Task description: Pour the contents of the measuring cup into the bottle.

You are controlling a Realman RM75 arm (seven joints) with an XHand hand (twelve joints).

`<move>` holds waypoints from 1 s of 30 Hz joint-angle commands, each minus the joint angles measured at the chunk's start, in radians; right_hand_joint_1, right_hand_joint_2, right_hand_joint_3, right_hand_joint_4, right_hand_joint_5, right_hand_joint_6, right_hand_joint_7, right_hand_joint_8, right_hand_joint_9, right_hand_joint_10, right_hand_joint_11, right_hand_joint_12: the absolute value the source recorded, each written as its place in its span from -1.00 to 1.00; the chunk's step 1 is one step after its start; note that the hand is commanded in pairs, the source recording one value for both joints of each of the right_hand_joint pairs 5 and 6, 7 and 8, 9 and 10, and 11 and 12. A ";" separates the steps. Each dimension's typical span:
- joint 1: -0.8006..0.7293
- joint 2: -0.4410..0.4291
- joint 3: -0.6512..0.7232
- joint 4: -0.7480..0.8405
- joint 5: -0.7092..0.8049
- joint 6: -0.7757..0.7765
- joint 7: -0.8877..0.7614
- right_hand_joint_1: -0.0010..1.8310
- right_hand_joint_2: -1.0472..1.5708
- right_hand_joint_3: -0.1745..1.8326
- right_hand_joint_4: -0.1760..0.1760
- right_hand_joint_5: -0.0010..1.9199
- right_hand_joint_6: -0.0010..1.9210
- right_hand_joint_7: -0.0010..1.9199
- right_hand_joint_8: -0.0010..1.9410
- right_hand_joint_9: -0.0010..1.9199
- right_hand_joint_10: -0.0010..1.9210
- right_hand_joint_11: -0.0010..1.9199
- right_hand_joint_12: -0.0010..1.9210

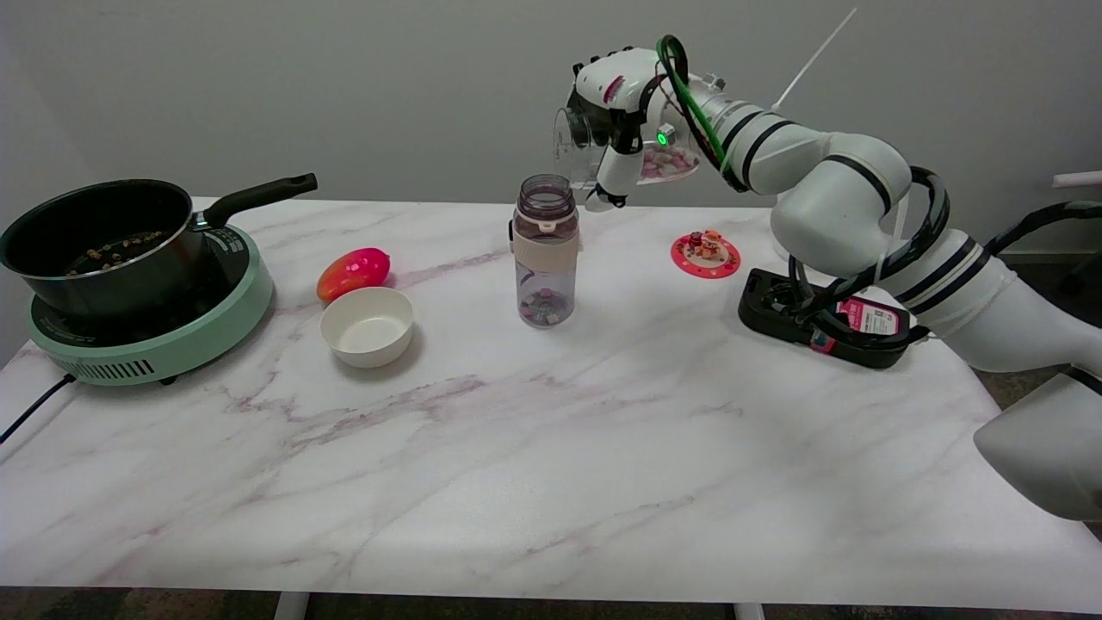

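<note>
A: In the head view we take the bottle (546, 251) as our landmark. It stands upright near the middle of the marble table (534, 465), its mouth open, with a few small pieces lying at its bottom.

B: Above and just to the right of that bottle we see the right hand (622, 108) in the air. Its fingers are wrapped round the clear measuring cup (620, 151), so it grips the cup.

A: We see the cup tipped on its side, its mouth turned left toward the bottle's opening. Pale and pink pieces lie inside it, on the side away from the bottle.

B: Cup and bottle look apart; we cannot tell whether anything is falling.

A: Left of the bottle we find a white bowl (367, 326), and just behind that a red-orange fruit (353, 272). Far left sits a black pan (103, 241) on a green cooker (164, 336).

B: Right of the bottle lies a small red disc (706, 255) with tiny items on it, and farther right a black base (818, 323).
</note>
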 commanded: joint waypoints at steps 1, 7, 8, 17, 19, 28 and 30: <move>0.046 -0.011 -0.052 0.014 -0.003 -0.066 -0.043 0.74 0.43 0.27 0.00 1.00 1.00 0.74 0.72 0.56 0.55 0.31 0.31; 0.064 -0.016 -0.061 0.017 -0.003 -0.103 -0.068 0.73 0.44 0.27 0.00 1.00 1.00 0.74 0.72 0.55 0.55 0.31 0.31; 0.066 -0.016 -0.061 0.018 -0.003 -0.108 -0.072 0.73 0.44 0.27 0.00 1.00 1.00 0.74 0.72 0.55 0.55 0.31 0.31; 0.092 -0.016 -0.069 0.020 0.031 -0.145 -0.108 0.72 0.45 0.27 0.00 1.00 1.00 0.74 0.72 0.56 0.55 0.31 0.31; 0.100 -0.016 -0.076 0.017 0.034 -0.147 -0.109 0.72 0.45 0.28 0.00 1.00 1.00 0.74 0.72 0.56 0.56 0.31 0.31; 0.149 -0.009 -0.122 -0.002 0.060 -0.151 -0.109 0.72 0.45 0.28 0.00 1.00 1.00 0.74 0.72 0.56 0.56 0.31 0.31; 0.161 -0.006 -0.135 -0.007 0.070 -0.153 -0.111 0.72 0.45 0.28 0.00 1.00 1.00 0.74 0.72 0.56 0.56 0.31 0.31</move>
